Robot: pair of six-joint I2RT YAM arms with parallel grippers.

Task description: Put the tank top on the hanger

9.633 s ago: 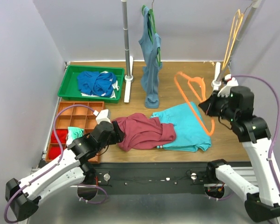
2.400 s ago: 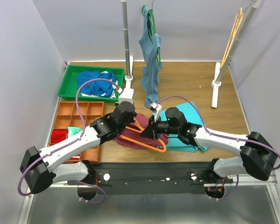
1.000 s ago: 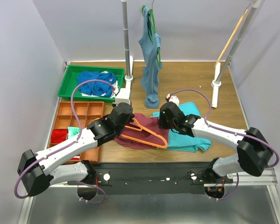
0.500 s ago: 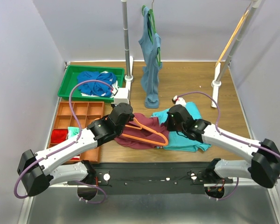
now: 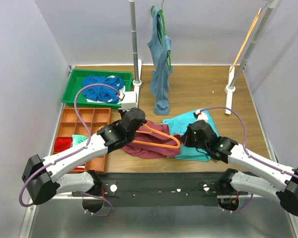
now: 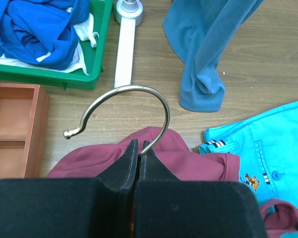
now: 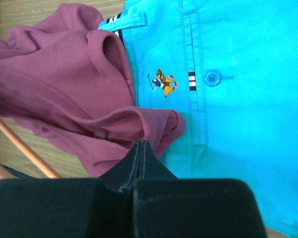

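Note:
The maroon tank top (image 5: 148, 149) lies crumpled on the table, partly over a turquoise garment. The orange hanger (image 5: 159, 145) rests across it. My left gripper (image 5: 140, 128) is shut on the hanger, its fingers pinching the shank of the metal hook (image 6: 139, 94) just above the tank top (image 6: 188, 161). My right gripper (image 5: 185, 141) is shut on the tank top's edge. In the right wrist view its tips (image 7: 140, 144) pinch the tank top's (image 7: 64, 84) folded right edge. An orange hanger arm (image 7: 22, 145) crosses that view's lower left.
The turquoise garment (image 5: 201, 130) lies under the tank top's right side. A grey-blue top (image 5: 160, 64) hangs on a green hanger from the back rail. A green tray (image 5: 69, 89) of blue cloth and an orange compartment box (image 5: 84, 124) sit at the left. A white stand (image 5: 230, 89) is at the right.
My right gripper has shut and moved down toward the near left, off the hanger. My left gripper has closed on the hanger's hook over the tank top.

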